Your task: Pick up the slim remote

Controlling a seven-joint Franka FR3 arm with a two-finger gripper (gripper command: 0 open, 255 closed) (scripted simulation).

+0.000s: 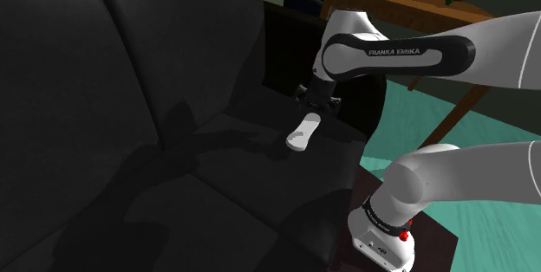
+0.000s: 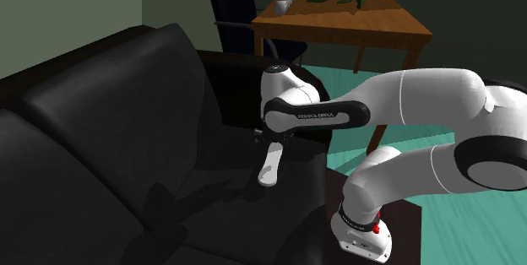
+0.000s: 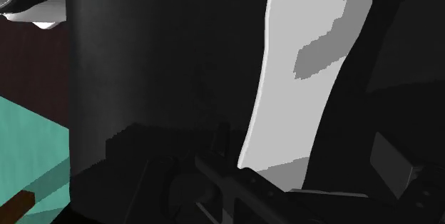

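The slim remote [image 1: 304,131] is a plain white, narrow slab on the black sofa seat [image 1: 225,171], close to the armrest. My gripper [image 1: 316,104] is open above its upper end, and the remote lies on the cushion. In the second exterior view the remote [image 2: 271,164] rests on the seat below the gripper [image 2: 274,139]. In the wrist view the remote [image 3: 307,80] runs out from beneath the black fingers [image 3: 392,167].
The sofa backrest [image 1: 104,45] rises at the shoulder view's left, and the armrest [image 1: 290,45] stands just behind the gripper. A wooden table [image 2: 355,18] with a plant and cups and a dark chair [image 2: 236,10] stand beyond. Teal floor [image 1: 485,175] lies beside the stand [image 1: 381,236].
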